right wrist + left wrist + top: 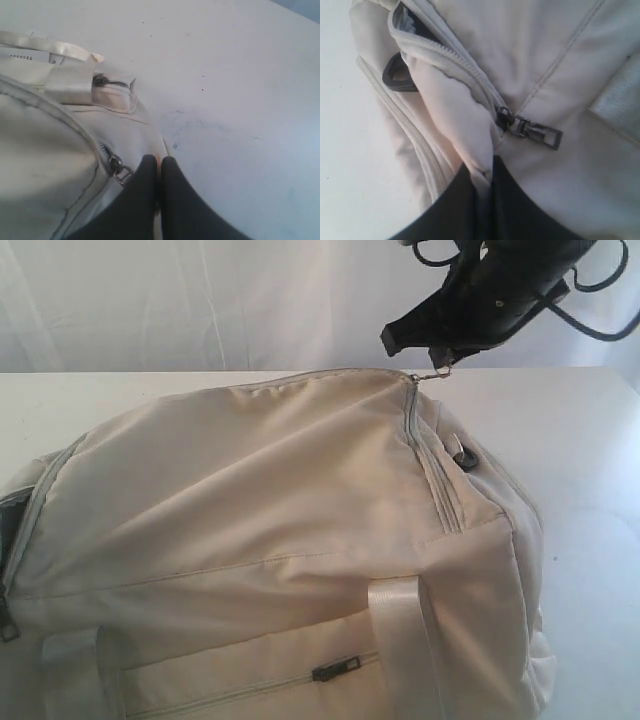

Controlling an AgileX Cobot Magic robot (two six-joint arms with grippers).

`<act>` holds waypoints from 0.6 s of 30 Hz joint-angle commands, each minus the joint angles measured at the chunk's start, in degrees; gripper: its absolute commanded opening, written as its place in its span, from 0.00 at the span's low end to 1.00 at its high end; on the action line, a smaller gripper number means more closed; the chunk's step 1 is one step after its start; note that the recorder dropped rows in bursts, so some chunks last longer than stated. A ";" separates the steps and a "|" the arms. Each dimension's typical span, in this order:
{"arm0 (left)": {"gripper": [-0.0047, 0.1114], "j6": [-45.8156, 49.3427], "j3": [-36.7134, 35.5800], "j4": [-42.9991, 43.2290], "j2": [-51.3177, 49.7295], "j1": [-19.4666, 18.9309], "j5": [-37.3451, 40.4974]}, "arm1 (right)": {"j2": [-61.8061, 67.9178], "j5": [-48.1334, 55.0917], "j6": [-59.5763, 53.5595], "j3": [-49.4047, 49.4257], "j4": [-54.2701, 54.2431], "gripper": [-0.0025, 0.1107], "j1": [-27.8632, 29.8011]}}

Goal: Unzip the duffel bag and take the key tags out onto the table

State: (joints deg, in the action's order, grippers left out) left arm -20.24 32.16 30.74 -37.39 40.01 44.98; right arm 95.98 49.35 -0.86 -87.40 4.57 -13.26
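The cream duffel bag point(270, 510) fills the exterior view and lies on the white table point(590, 490). At its far right corner my right gripper point(440, 348) is shut on the metal zipper pull point(440, 366) of the top zipper point(420, 440). In the right wrist view the closed gripper point(159, 159) sits beside the slider point(116, 165). My left gripper point(485, 167) is shut on a fold of bag fabric point(455, 120) next to another slider and pull point(535, 132). That zipper gapes a little, showing dark lining point(402, 20). The key tags are hidden.
A front pocket zipper pull point(335, 670) and a pale webbing strap point(400, 630) face the exterior camera. A black buckle point(462, 452) sits on the bag's right end, a black ring point(397, 75) at its left end. White tabletop point(240, 100) stretches beyond the bag.
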 commanded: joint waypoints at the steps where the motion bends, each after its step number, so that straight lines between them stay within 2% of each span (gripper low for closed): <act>1: 0.04 -0.55 -1.48 0.13 0.72 0.08 2.10 | -5.52 -1.25 0.86 5.95 1.72 0.02 0.72; 12: 0.04 -0.55 -1.35 -0.47 0.72 0.08 -1.01 | -13.38 -4.25 0.86 16.08 -1.47 0.02 0.72; 15: 0.12 0.04 0.84 -2.71 0.72 0.08 0.03 | -13.47 -5.10 0.86 16.95 -2.47 0.02 0.72; 18: 0.27 1.22 4.33 -4.53 0.72 0.08 3.33 | -13.50 -6.55 0.86 17.74 -2.79 0.02 0.72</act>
State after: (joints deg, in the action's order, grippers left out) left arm -19.62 33.42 28.14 -37.10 40.01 44.21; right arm 83.40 43.60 0.00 -70.54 1.59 -13.13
